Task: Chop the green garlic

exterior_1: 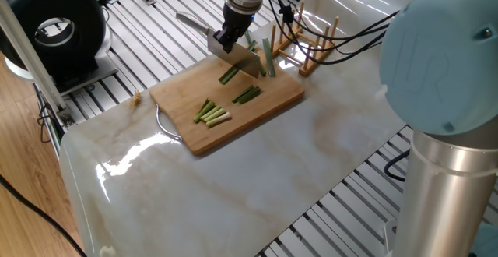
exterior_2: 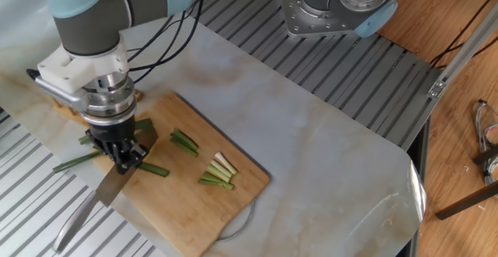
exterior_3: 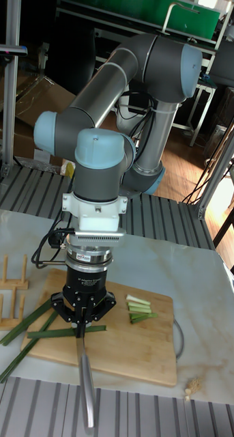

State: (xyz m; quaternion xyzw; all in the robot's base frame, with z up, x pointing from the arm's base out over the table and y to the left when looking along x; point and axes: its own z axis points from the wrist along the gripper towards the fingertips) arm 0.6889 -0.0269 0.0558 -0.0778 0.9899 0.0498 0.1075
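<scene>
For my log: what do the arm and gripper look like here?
The arm has grey tube links with light blue joint caps. A white flange with a vented grille sits above the black two-finger gripper. Black cables trail from the wrist.

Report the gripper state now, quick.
Gripper: jaws closed on the knife blade, angled down over the cutting board beside the green garlic.

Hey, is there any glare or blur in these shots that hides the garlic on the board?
One fixed view: bright glare on the marble tabletop, away from the cutting board; cut green garlic pieces read clearly. The other fixed view: even light, gripper hides part of the stalks. Tall fixed view: sharp board, dim background.
</scene>
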